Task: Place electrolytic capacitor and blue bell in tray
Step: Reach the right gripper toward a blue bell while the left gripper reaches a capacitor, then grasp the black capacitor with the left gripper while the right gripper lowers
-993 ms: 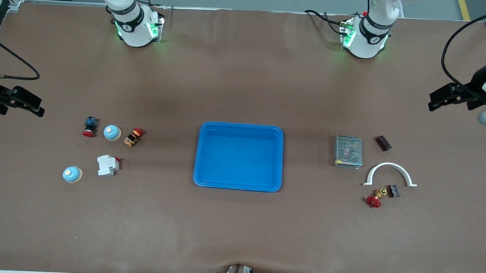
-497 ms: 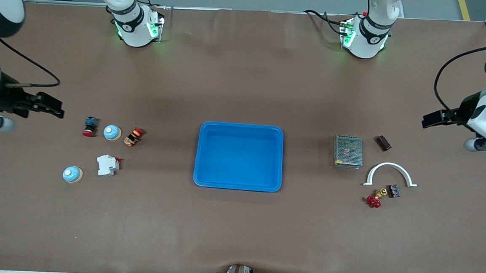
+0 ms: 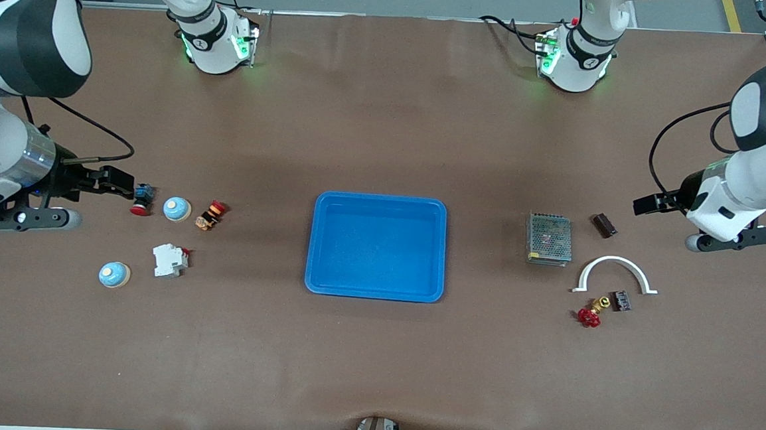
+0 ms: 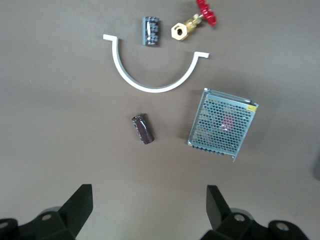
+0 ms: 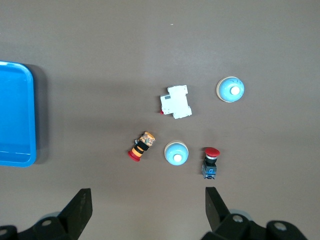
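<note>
The bright-blue tray [image 3: 376,248] lies mid-table; its corner shows in the right wrist view [image 5: 17,115]. A dark brown electrolytic capacitor [image 3: 603,225] [image 4: 143,129] lies on its side toward the left arm's end. My left gripper [image 3: 646,206] [image 4: 149,200] hangs open over bare table just beside it, holding nothing. Two blue bells stand toward the right arm's end: one [image 3: 176,209] [image 5: 175,153] between two push buttons, the other [image 3: 114,274] [image 5: 230,90] nearer the front camera. My right gripper [image 3: 119,182] [image 5: 148,200] is open over the table by the red push button.
A red push button [image 3: 141,199], a yellow-and-red button [image 3: 210,216] and a white circuit breaker [image 3: 169,260] lie around the bells. A mesh power supply [image 3: 548,238], a white arch bracket [image 3: 616,269], a red-handled brass valve [image 3: 591,313] and a small dark component [image 3: 622,301] lie near the capacitor.
Both arms have swung in from the table's ends toward the object groups, the left toward the capacitor and the right toward the push buttons. Both grippers stayed open.
</note>
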{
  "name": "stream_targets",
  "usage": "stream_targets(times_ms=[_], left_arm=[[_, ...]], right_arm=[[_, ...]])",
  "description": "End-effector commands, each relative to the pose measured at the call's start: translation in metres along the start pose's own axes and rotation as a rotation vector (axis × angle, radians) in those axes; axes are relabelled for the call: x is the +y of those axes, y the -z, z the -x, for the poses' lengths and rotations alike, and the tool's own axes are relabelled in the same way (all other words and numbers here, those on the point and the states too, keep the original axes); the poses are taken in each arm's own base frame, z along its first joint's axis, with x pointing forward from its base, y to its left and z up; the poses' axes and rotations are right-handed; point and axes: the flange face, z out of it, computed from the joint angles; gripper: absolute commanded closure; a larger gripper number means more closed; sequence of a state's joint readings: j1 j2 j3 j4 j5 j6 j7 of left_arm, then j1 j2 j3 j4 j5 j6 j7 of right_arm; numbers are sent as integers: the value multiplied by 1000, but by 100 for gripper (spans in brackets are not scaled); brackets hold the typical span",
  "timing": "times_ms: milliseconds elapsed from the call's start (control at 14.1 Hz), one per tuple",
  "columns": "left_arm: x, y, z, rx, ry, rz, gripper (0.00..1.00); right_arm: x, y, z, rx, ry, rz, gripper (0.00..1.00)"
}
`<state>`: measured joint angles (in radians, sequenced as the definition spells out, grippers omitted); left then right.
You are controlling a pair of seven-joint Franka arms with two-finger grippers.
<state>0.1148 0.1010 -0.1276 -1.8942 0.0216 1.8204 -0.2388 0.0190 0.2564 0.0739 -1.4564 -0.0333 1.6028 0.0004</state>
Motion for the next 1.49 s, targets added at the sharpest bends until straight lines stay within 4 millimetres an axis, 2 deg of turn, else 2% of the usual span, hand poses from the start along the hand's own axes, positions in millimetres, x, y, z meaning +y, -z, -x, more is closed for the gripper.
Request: stream_targets(times_ms=[0, 71, 213, 426, 780, 922, 1135, 1277, 1419], left_arm=[[-10, -23, 11, 23, 46, -12, 0], [-10, -34, 12, 22, 73, -12, 0], [-8, -56, 15, 18, 94, -12, 0], [-10, -89, 22, 17, 116, -10, 0], [-13, -129, 32, 42, 182, 3, 0], [-20, -146, 32, 60, 194, 14, 0], [-23, -170, 30, 71, 200, 26, 0], [-35, -186, 27, 95, 214, 32, 0], [-41, -202, 25, 103, 213, 29, 8]], right_arm=[[1, 1, -4, 3, -4, 9, 0], [1, -1, -5, 0, -4, 6, 0], [-1, -22, -13, -37, -6, 6, 0], [1, -32, -16, -57, -3, -7, 0], [-2, -54, -17, -124, 24, -11, 0], [3, -56, -21, -109, 217, -9, 0], [24, -63, -28, -79, 462, 23, 0], [35, -72, -33, -59, 598, 80, 0], [65, -87, -38, -32, 718, 84, 0]])
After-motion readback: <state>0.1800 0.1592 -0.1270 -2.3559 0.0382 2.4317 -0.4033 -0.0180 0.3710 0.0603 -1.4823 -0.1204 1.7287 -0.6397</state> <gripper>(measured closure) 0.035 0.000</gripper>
